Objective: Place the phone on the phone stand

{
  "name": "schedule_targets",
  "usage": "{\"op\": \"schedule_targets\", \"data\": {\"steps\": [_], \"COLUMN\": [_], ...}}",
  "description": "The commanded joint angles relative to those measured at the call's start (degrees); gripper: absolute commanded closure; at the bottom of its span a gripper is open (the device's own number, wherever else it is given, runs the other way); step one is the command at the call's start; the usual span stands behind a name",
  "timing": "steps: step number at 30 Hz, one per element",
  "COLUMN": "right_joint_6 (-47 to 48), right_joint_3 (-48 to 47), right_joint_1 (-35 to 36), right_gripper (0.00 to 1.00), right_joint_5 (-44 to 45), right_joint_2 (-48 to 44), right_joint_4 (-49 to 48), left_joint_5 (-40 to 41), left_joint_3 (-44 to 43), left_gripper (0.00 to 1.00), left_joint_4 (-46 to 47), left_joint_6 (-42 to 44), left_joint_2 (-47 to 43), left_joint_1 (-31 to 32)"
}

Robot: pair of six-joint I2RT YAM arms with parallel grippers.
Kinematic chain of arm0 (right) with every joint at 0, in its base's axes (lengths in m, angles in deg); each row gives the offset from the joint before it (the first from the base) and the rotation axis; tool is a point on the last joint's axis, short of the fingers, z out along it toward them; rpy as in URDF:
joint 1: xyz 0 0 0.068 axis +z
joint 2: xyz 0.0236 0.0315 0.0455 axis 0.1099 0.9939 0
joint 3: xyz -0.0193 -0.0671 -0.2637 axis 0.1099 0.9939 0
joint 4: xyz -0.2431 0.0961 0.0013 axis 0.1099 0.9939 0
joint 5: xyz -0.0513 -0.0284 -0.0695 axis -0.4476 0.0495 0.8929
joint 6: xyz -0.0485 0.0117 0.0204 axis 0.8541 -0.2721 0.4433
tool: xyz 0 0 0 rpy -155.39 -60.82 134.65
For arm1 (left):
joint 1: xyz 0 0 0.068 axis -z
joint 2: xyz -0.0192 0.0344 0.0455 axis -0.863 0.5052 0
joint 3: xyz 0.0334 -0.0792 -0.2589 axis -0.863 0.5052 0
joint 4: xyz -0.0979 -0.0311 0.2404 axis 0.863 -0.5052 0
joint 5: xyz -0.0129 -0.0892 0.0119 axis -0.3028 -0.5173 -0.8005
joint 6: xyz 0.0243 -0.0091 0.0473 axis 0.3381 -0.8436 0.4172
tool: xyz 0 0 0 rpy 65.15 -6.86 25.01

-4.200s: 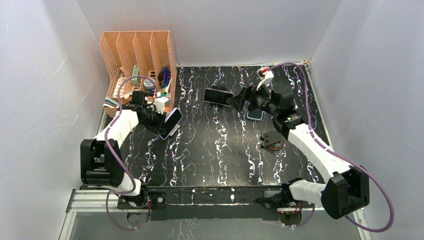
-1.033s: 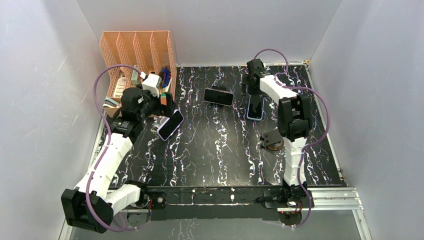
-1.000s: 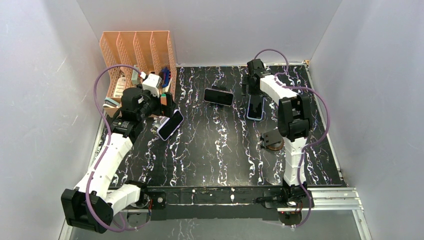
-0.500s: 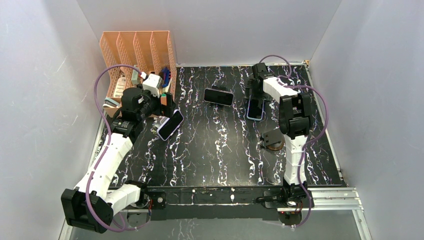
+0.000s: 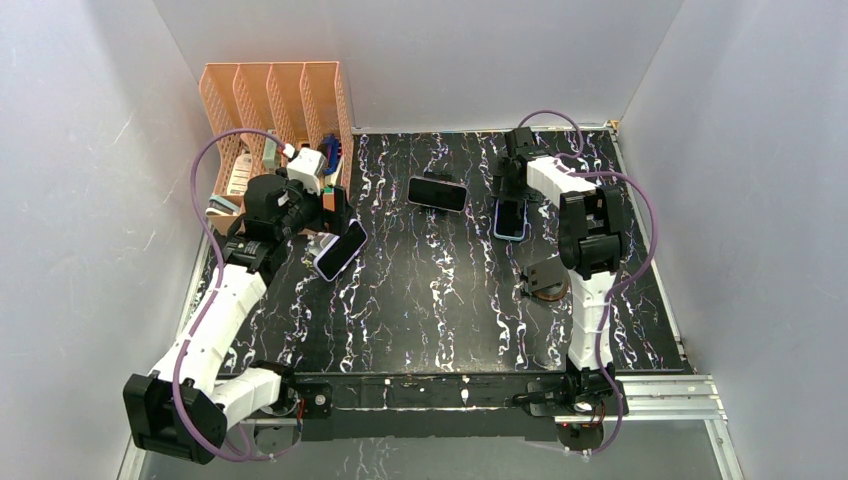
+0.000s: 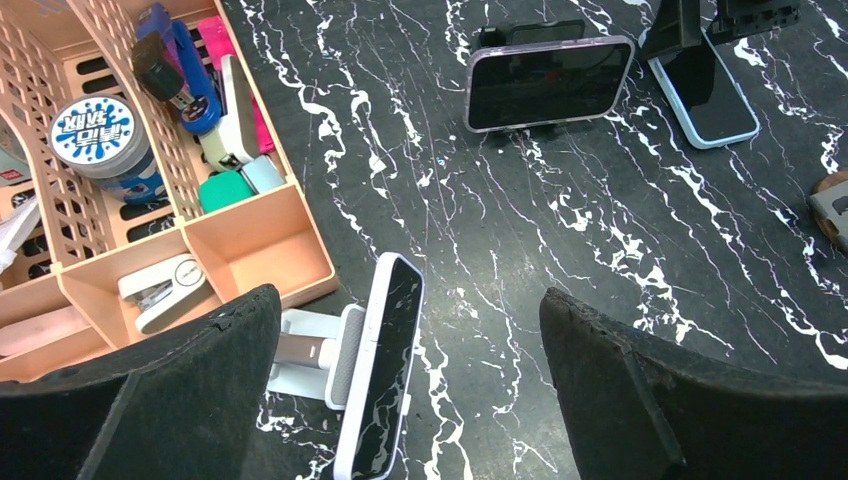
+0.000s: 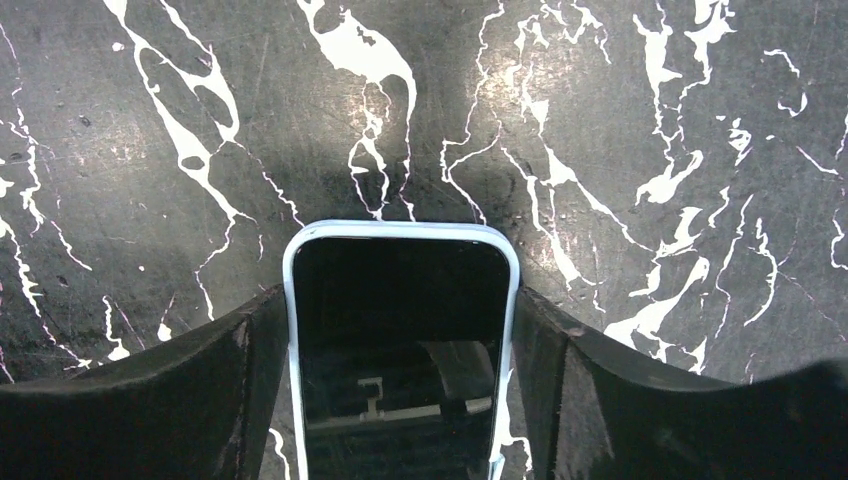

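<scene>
The phone [image 7: 400, 350], in its light-blue case, lies flat and screen up on the black marble table [image 5: 430, 310], far right side, and it isn't lifted.

The right gripper [image 7: 400, 295] is down over its far end. It has 1 finger along each long edge, right up against the case. Whether they're pinching or only flanking it, I cannot tell.

The phone stand [image 5: 546, 280] sits nearer on the table, apart from the phone, with nothing on it.

So the reach looks done and the grasp is in the balance. The lift, the carry toward the near side and the seating on the stand are all left.

On the left, the left gripper [image 6: 405, 310] hangs with its fingers spread wide, holding nothing. It's above a 2nd phone [image 6: 382, 370] propped on a white stand [image 6: 300, 355]. A 3rd phone [image 6: 548, 82] rests on a dark stand [image 6: 490, 38] at the far centre.
</scene>
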Motion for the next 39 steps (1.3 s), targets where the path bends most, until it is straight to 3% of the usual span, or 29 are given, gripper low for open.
{"op": "schedule_targets", "data": {"steps": [1, 6, 9, 10, 18, 23, 29, 39], "right_joint_6": [-0.28, 0.35, 0.14, -0.19, -3.83, -6.59, -9.64, -9.37], "right_joint_3": [3.42, 5.37, 7.46, 8.53, 21.67, 28.61, 33.58, 37.33], "right_joint_1": [0.13, 0.13, 0.13, 0.13, 0.22, 0.78, 0.92, 2.01], "right_gripper": [0.29, 0.55, 0.74, 0.76, 0.75, 0.75, 0.75, 0.75], "right_joint_5": [-0.22, 0.34, -1.06, -1.82, -13.83, -21.10, -25.97, -27.32], "right_joint_2": [0.74, 0.61, -0.38, -1.00, -12.26, -19.70, -25.39, -29.30], "right_joint_4": [1.73, 1.17, -0.27, -0.99, -11.73, -19.32, -24.85, -28.59], "left_joint_5": [-1.99, -3.81, -1.19, 0.55, 19.88, 25.51, 24.52, 8.94], "left_joint_3": [0.29, -0.33, -0.25, 0.15, 4.12, 1.49, -4.22, -3.79], "left_gripper": [0.02, 0.02, 0.02, 0.02, 0.02, 0.01, 0.01, 0.02], "left_joint_4": [0.80, 1.53, 2.77, 4.18, 19.29, 24.67, 27.59, 39.97], "left_joint_6": [-1.21, -4.92, -8.12, -9.18, -17.43, -18.62, -18.16, -26.37], "left_joint_2": [0.67, 3.65, 5.56, 6.09, 18.33, 27.85, 37.44, 44.57], "left_joint_1": [0.41, 3.70, 9.50, 12.35, 33.61, 37.48, 38.47, 38.49]}}
